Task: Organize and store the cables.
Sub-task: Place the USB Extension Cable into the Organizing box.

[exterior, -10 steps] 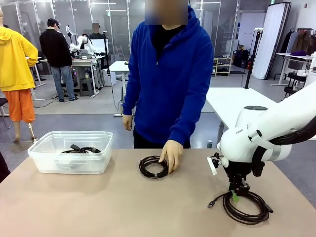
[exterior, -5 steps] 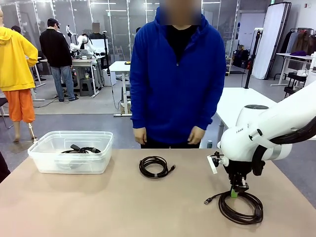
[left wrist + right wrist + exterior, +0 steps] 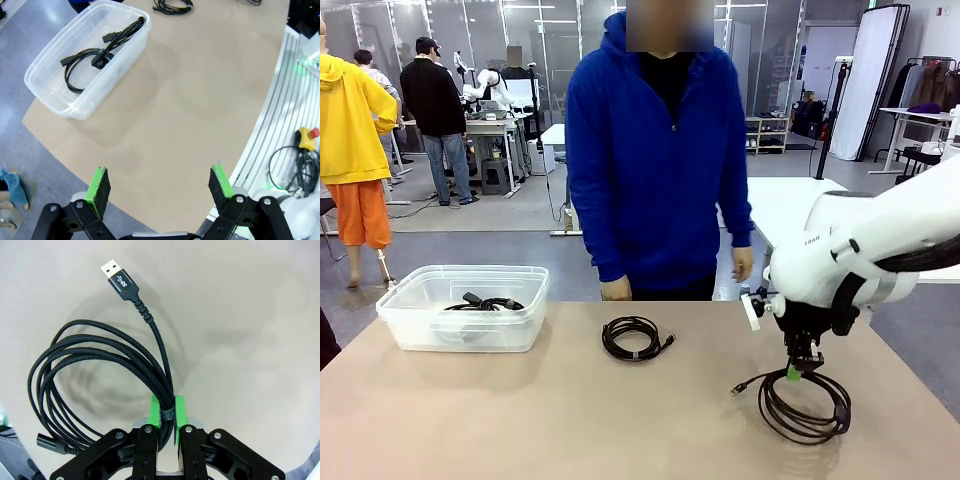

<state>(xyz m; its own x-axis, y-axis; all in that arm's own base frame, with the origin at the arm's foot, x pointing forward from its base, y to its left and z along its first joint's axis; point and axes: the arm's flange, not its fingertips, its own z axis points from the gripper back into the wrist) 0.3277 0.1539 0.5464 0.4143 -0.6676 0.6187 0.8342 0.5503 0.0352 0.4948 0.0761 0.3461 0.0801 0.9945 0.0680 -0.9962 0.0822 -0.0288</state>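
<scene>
Right gripper [image 3: 167,415] clamping shut on braided cable coil [image 3: 90,375], pinching bundle at one spot. Loops hanging loose below it over table [image 3: 550,420], USB plug [image 3: 117,276] sticking out free. Left gripper [image 3: 160,187] gaping wide, holding nothing, hovering above table edge, bin [image 3: 45,95] farther off.

Risks:
- pinch catching few strands, so coil unwinding or slipping during carry
- dangling plug snagging second coil [image 3: 633,337] at table middle, or catching bin rim
- loops draping over bin wall instead of dropping beside stored cable [image 3: 95,57]
- Person's hand [image 3: 616,290] hanging near far table edge, possibly crossing path

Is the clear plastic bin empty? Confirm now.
No, a coiled black cable lies inside the clear plastic bin.
</scene>
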